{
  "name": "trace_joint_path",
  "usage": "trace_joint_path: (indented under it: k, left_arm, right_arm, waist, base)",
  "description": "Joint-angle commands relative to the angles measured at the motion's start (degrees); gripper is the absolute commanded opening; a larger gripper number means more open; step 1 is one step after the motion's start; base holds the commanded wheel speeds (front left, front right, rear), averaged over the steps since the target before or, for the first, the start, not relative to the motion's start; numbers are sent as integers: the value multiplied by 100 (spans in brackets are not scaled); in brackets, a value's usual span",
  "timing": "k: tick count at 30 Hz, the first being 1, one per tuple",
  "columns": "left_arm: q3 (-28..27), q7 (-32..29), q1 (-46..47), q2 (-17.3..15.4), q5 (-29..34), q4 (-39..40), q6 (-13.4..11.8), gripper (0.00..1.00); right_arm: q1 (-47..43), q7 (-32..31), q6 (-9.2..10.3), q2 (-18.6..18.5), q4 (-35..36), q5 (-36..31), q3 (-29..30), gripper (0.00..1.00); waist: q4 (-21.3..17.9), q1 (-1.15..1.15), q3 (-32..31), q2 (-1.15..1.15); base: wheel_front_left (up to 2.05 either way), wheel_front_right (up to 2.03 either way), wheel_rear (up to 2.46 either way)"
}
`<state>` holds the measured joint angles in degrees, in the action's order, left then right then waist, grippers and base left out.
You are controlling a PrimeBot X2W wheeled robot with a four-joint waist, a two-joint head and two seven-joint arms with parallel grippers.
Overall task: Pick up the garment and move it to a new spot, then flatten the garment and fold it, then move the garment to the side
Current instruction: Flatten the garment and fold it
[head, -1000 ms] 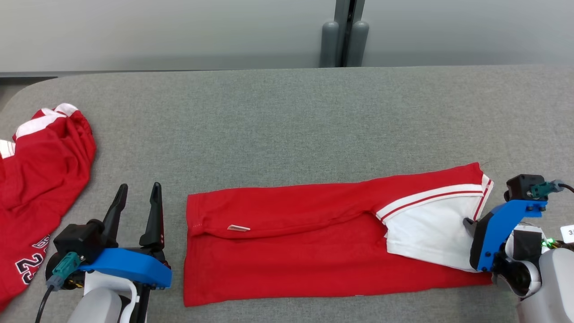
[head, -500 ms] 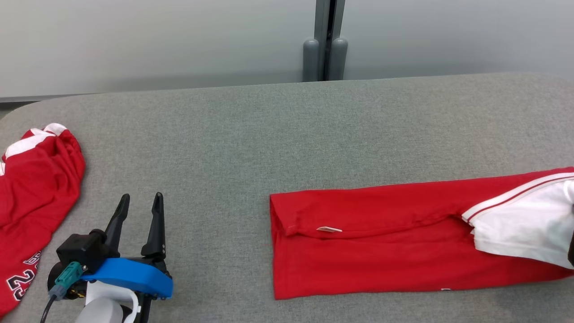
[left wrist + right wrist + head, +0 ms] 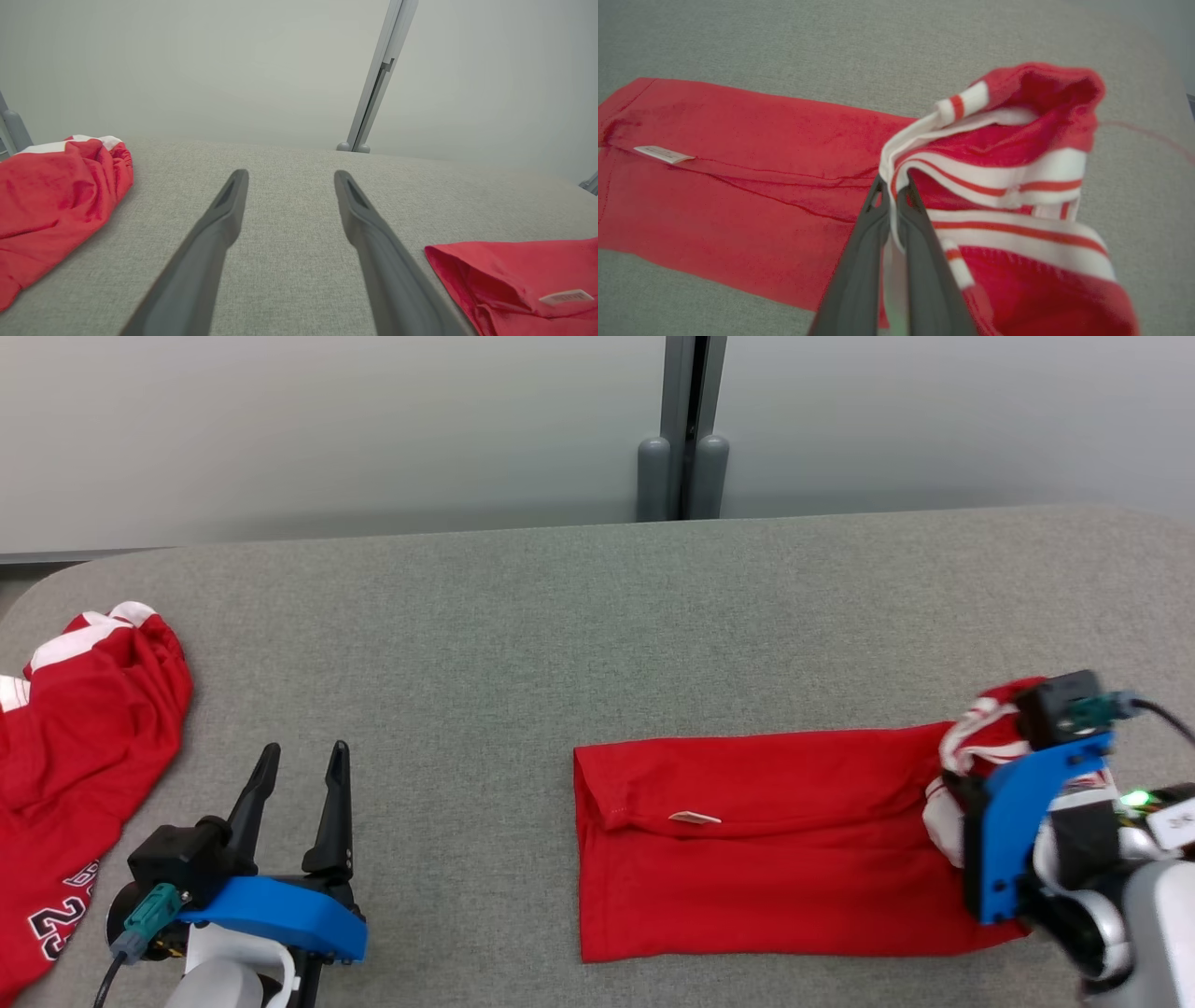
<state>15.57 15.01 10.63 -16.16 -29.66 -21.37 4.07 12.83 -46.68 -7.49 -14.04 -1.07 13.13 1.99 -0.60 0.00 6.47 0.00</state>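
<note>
Pinching the red jersey (image 3: 738, 196) by its striped white trim in my right hand (image 3: 893, 184), I hold my left hand (image 3: 301, 758) wide open over the grey surface (image 3: 523, 616).

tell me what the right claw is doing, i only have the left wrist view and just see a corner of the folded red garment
Observer: The right claw is shut on the white-striped end of the folded red garment, which is bunched up there.
Operator: is the rest of it flat
Observer: Yes. In the head view the rest lies flat on the grey table.
Operator: anything on the red heap at my far left i cant make out
Observer: That crumpled red garment has printed numerals near its lower edge in the head view.
</note>
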Motion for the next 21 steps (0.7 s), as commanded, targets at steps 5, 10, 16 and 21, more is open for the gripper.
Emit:
trace_joint_path:
  k: [5, 10, 16, 21]
  left_arm:
    - [62, 19, 51, 26, 6, 16, 25, 100]
    - [135, 5, 189, 72, 14, -51, 48, 100]
    - [258, 10, 286, 109, 47, -142, 108, 100]
    - [279, 15, 291, 124, 55, -192, 137, 100]
  right_arm:
    - [338, -146, -1, 391, 63, 205, -1190, 0]
    - [794, 19, -1, 752, -542, 362, -1882, 0]
    - [1228, 319, -1, 1005, -1451, 536, -2410, 0]
    - [1512, 594, -1, 1091, -2001, 684, -2697, 0]
  waist:
    - [48, 0, 38, 0]
    - [163, 0, 102, 0]
    - [358, 0, 163, 0]
    - [465, 0, 184, 0]
  base:
    - [0, 0, 0]
    - [0, 0, 0]
    - [0, 0, 0]
    - [0, 0, 0]
